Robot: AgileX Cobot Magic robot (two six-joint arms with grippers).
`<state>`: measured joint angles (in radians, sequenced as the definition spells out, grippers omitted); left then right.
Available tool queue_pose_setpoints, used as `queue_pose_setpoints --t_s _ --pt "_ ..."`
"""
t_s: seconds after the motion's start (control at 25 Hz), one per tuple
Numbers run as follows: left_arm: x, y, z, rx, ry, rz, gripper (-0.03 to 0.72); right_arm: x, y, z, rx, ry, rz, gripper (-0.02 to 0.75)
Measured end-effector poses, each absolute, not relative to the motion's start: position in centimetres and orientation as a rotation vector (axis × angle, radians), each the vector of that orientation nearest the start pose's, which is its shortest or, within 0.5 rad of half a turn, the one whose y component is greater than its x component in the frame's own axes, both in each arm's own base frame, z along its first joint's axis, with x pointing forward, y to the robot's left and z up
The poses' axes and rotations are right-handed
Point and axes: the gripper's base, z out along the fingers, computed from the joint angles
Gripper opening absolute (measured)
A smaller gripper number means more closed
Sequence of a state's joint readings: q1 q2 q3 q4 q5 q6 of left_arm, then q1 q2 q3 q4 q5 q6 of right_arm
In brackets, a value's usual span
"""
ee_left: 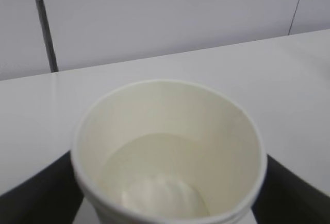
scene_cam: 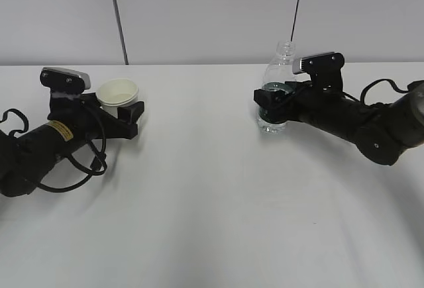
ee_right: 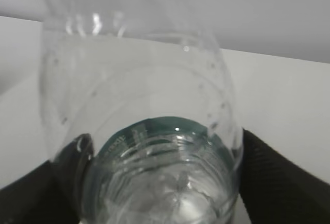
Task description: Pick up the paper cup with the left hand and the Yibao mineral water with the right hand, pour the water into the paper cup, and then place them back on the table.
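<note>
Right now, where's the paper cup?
In the exterior view the cup stands upright on the table at far left, between the left end effector's fingers, well apart from the bottle on the right.

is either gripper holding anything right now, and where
Cannot tell. The left gripper brackets the paper cup low down, the right gripper the bottle at its label; both stand on the table.

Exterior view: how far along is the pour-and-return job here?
Done: water lies in the small white paper cup; cup and clear green-labelled plastic bottle appear to stand on the white table. In hand: jaws flank both, grip unclear. Left: letting go and retreating.
</note>
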<state>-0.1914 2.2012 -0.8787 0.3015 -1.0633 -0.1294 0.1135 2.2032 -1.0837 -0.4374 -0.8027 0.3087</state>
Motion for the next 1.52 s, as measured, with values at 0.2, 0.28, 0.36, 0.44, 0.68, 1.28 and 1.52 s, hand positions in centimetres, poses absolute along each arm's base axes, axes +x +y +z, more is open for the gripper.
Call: queue_pose_setpoints --t_s 0.2,0.28,0.36,0.44,0.68,1.28,1.52 --pt "37.6 -9.5 8.2 0.352 1.73 -0.346 0.592 42.3 7.7 10.0 -0.335 1.822 0.362 0.627" --pt "37.7 -9.5 8.3 0.348 1.725 -0.347 0.595 42.3 7.7 10.0 -0.335 1.822 0.362 0.628" --pt "37.7 -9.5 8.3 0.347 1.725 -0.346 0.596 42.3 7.6 9.9 -0.335 1.829 0.36 0.628" --pt "37.7 -9.5 8.3 0.347 1.725 -0.346 0.596 42.2 7.7 9.9 -0.337 1.834 0.364 0.629" --pt "37.7 -9.5 8.3 0.346 1.72 -0.347 0.598 42.2 7.7 11.0 -0.339 1.823 0.362 0.628" --pt "37.8 -9.5 10.4 0.34 1.658 -0.346 0.594 42.2 7.7 13.1 -0.327 1.813 0.372 0.629" --pt "37.9 -9.5 11.0 0.341 1.652 -0.341 0.594 42.0 7.6 14.5 -0.332 1.802 0.358 0.629"
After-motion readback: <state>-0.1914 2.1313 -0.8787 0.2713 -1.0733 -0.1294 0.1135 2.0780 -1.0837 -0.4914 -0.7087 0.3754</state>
